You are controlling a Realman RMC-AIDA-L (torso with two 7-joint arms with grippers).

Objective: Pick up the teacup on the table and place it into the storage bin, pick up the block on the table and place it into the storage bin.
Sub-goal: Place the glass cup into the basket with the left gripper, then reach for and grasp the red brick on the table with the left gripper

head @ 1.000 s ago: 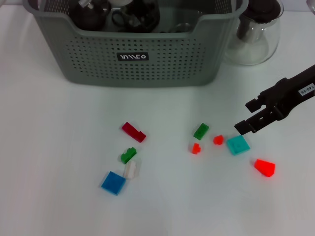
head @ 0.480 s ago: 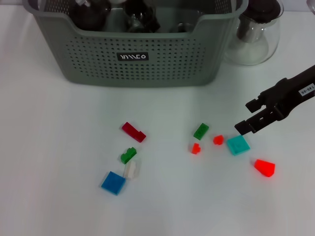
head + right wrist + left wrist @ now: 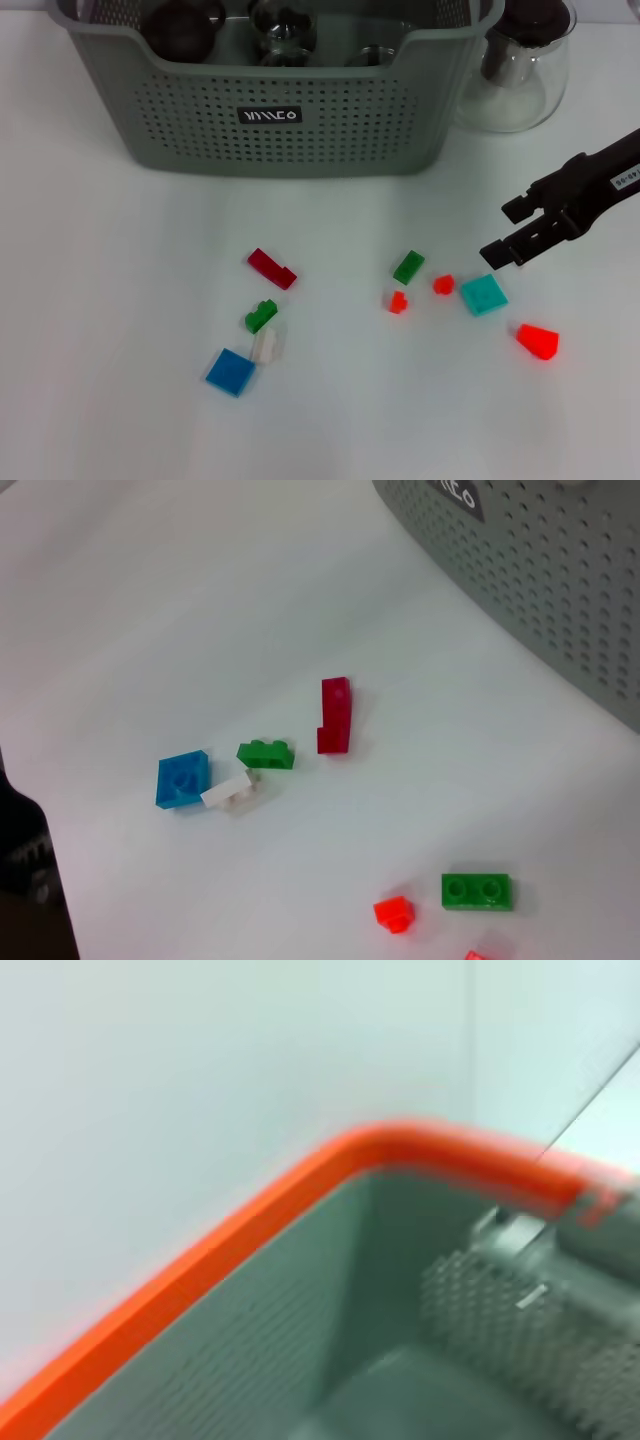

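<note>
the right gripper is held open and empty just above the teal block, nothing gripped. blocks are seen scattered on the table, none binned yet. the storage bin holds dark items; a teacup cannot be made out. the left gripper is not seen.

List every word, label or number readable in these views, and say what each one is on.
White stylised lettering on the black label on the front of the storage bin: blurred, not readable for certain.
Small white sticker with dark print on the right arm, behind the right gripper: too small to read.
Cropped white letters at the edge of the right wrist view, on the bin: not readable.
</note>
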